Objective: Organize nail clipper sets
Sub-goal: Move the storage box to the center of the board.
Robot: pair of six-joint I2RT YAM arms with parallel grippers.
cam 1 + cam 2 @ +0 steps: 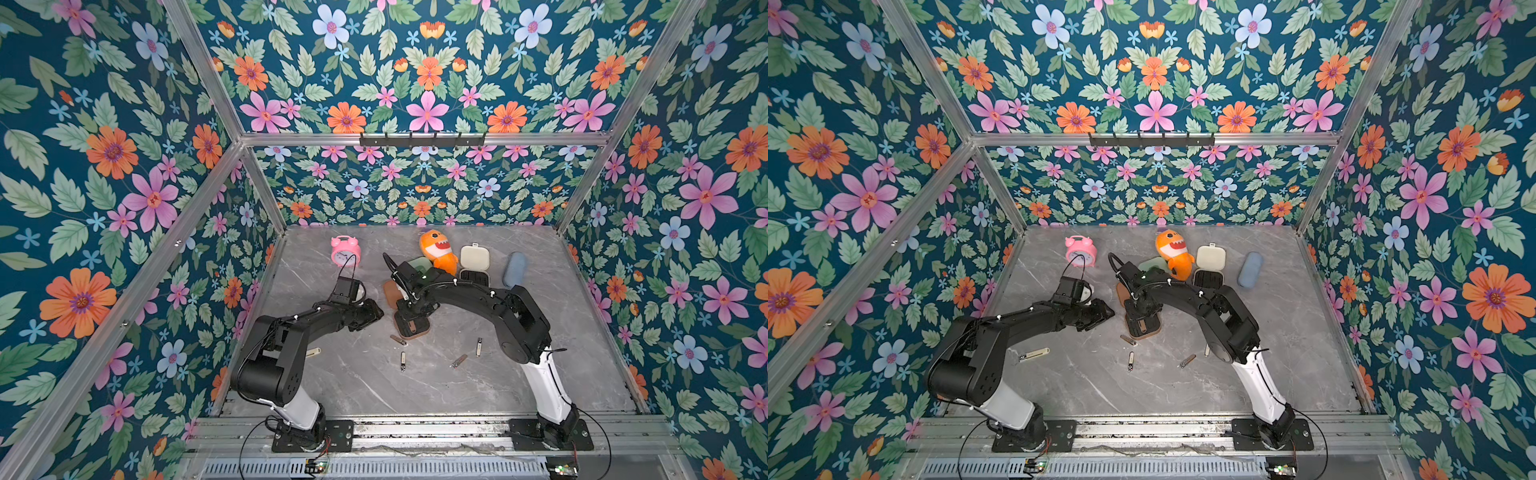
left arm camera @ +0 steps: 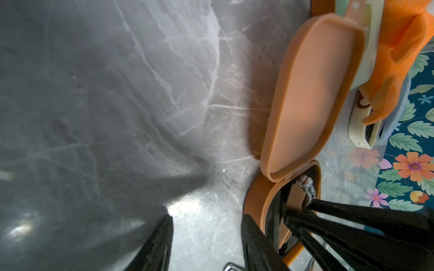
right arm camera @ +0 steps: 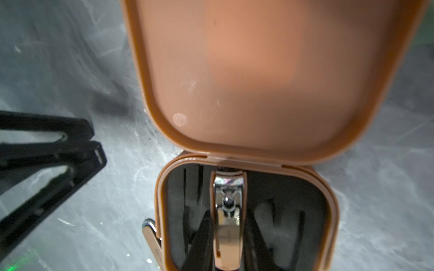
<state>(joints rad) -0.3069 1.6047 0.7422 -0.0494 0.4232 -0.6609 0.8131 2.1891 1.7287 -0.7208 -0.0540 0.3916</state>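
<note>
Directions are clock-face, read in the top views with 12 o'clock at the back wall.

**Brown case**. It sits near the centre of the table. Its lid is folded back toward 12 o'clock, which leaves the black insert exposed from above.

**Right gripper**. It stands over the case base, clenched on a clipper with one finger on each long side. The clipper lies along the insert's centre slot, cutting end toward the hinge. Gripping by the sides probably keeps the clipper in line with the slot so it can be pressed home. Whether it is fully seated cannot be told.

**Left gripper**. It is low over the table at 9 o'clock of the base. Its jaws are apart, with only bare table between them. One finger is just beside the base's outer wall, but contact cannot be confirmed. This position suggests a brace against sliding while the clipper goes in.

**Remaining items.**
- Four loose tools lie between 4 and 6 o'clock of the brown case, one of them just beside the base.
- A fifth tool lies at 8 o'clock, near the left arm.
- The cream case is open at 1 o'clock.
- The mint case is at 12 o'clock, largely hidden by the right arm.
- The contents of the cream and mint cases cannot be read.

The task is judged to be at an early stage.
</note>
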